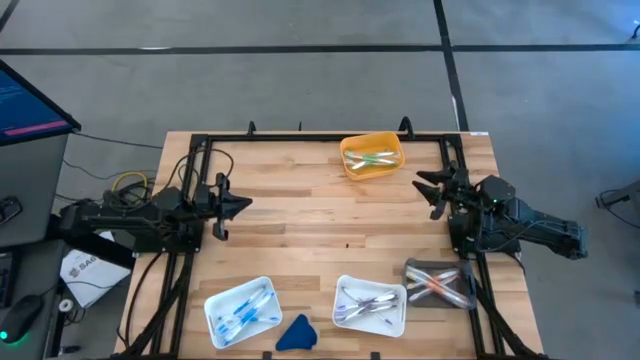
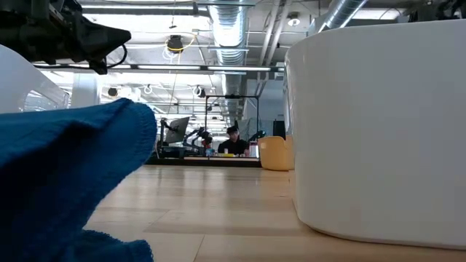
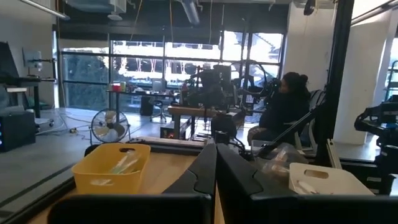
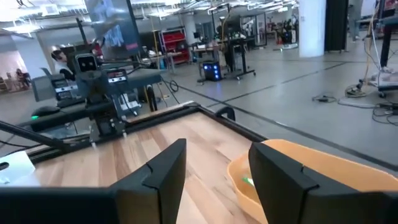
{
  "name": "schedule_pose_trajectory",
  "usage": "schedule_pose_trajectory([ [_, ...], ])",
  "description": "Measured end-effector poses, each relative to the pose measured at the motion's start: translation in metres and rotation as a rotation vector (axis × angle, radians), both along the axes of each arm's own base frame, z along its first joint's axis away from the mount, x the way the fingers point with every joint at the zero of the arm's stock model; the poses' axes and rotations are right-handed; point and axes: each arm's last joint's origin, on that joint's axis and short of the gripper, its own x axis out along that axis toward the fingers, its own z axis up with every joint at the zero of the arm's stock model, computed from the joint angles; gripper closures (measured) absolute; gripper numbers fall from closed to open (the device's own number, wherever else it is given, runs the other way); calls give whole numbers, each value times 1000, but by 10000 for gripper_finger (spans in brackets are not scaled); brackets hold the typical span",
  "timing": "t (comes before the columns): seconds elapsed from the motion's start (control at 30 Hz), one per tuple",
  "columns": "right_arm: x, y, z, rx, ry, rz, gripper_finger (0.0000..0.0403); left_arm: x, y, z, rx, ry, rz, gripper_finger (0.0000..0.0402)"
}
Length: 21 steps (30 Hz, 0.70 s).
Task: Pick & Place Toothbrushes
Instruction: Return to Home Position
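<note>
Clock read on the overhead, 12 = far edge. All the thin plastic toothbrushes (image 1: 245, 312) I can see sit in bins, none in a gripper. Near edge: blue cloth lump (image 1: 297, 333) between the left white plastic bin (image 1: 214, 322) (blue-accent brushes, long axis roughly 2–8) and the right white plastic bin (image 1: 398, 322) (pale ones, roughly 3–9). Dark see-through bin (image 1: 412, 268) at that one's 3 holds orange ones, 3–9. Mid wooden table (image 1: 320, 230): left gripper (image 1: 244, 204), fingers pressed together, empty, points to 3, with the left white plastic bin at its 6. Right gripper (image 1: 425, 193), fingers spread, empty, points to 9. The dark see-through bin is at its 6 and the orange plastic bin (image 1: 350, 168) with green brushes at its 10, far edge. Arms are raised along the side edges, well apart. Homing looks like pure retract, no grasp.
</note>
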Motion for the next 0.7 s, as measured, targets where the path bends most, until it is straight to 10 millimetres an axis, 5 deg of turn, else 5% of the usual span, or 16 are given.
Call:
schedule_pose_trajectory([
  [0.33,2,3,1,-3,-33,42,238,1,-1,-1,-5,7,-26,398],
  [0.7,16,7,-35,19,-99,63,236,1,-5,-1,-9,13,-79,398],
])
